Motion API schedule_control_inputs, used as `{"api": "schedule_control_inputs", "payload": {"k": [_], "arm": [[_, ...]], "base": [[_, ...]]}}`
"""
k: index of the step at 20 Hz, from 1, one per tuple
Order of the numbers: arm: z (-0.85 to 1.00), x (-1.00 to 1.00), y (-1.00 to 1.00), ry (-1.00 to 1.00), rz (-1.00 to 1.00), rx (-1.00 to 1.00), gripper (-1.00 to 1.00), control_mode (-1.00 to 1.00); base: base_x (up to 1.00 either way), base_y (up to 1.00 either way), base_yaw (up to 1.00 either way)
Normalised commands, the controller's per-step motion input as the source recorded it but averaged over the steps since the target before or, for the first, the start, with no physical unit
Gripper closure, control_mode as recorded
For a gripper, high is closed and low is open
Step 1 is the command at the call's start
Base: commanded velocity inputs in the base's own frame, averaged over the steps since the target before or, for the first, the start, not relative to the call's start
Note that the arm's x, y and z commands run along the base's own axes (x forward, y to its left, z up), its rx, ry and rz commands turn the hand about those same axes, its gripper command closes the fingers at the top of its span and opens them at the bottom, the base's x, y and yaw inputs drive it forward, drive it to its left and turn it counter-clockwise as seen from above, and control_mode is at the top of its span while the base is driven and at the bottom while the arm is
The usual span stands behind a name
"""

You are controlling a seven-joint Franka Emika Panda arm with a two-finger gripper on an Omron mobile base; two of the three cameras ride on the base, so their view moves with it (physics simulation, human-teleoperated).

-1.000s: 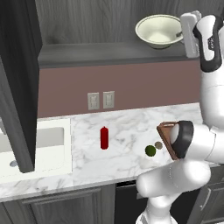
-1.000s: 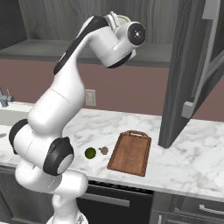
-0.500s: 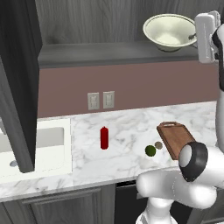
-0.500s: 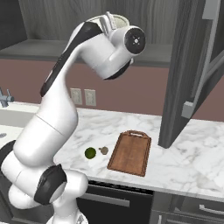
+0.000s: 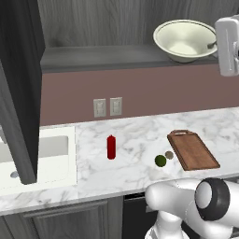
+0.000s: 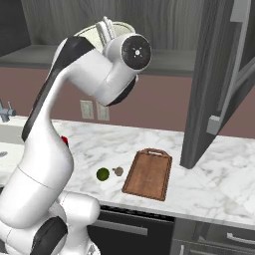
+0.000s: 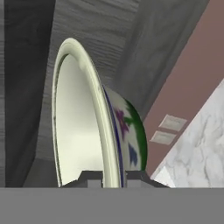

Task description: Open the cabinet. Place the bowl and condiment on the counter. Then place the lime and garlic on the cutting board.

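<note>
Jaws pinched on the rim of the bowl point(image 7: 83, 118), one finger inside the wall, one outside. Bowl up at cabinet point(image 5: 93, 28) shelf height, well above the counter point(image 5: 135, 140), gripper point(image 7: 111, 177) at its right edge. Probably stiff, smooth and fragile ceramic; held at one edge only, so likely to tilt or slip. Better carried slowly and set down gently.

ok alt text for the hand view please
The gripper is shut on the rim of the cream bowl, seen edge-on with its green patterned underside to the right. Behind it are the dark grey cabinet, mauve wall and white marble counter.
</note>
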Motion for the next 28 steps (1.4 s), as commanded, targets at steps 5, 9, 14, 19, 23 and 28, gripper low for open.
{"api": "schedule_control_inputs", "payload": {"k": [5,9,14,19,23,28], "arm": [[0.00,-0.48,0.33,0.17,0.00,0.02,1.00,-1.00],[0.00,-0.43,0.25,0.23,0.00,0.04,1.00,-1.00],[0.00,-0.48,0.16,0.22,0.00,0.05,1.00,-1.00],[-0.03,-0.40,0.06,0.24,0.00,0.07,1.00,-1.00],[-0.22,-0.19,0.09,0.25,0.00,0.03,1.00,-1.00],[-0.34,-0.09,0.15,0.25,0.00,0.00,1.00,-1.00]], "base": [[0.00,0.00,0.00],[0.00,0.00,0.00],[0.00,0.00,0.00],[0.00,0.00,0.00],[0.00,0.00,0.00],[0.00,0.00,0.00]]}}
